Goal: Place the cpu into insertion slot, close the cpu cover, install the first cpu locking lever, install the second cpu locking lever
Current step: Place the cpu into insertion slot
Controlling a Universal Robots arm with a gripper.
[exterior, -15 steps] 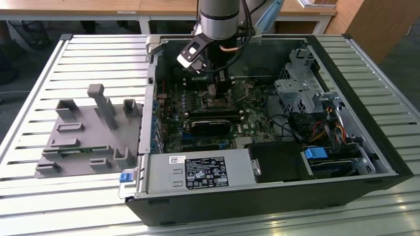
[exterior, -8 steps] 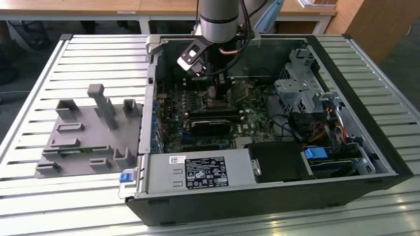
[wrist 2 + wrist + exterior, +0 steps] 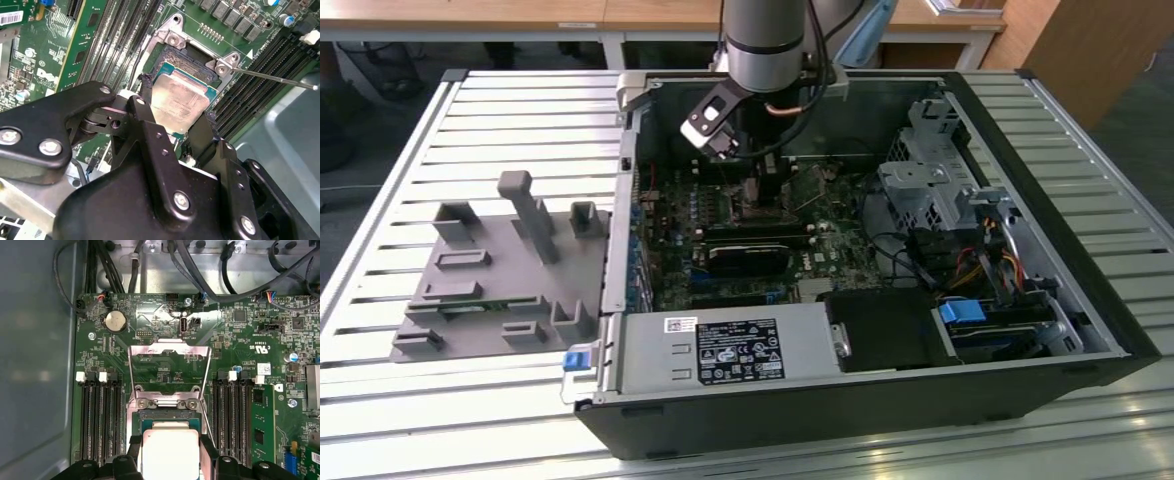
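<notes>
A pale slatted metal surface (image 3: 520, 110) carries an open black computer case (image 3: 854, 410) and, just beside it toward the exterior view's left, a grey moulded plastic fixture (image 3: 494, 270).

A silver ribbed-metal bench (image 3: 520, 120) of long parallel slats spans the exterior view, and bright light glares off the slats toward its near edge on the exterior view's left (image 3: 440, 400). Beyond it stand light-brown wooden desks (image 3: 480, 12) on white legs (image 3: 611, 50). A brown wooden panel (image 3: 1094, 50) rises on the exterior view's right. Dark grey floor (image 3: 1141, 130) shows past both ends of the bench.
</notes>
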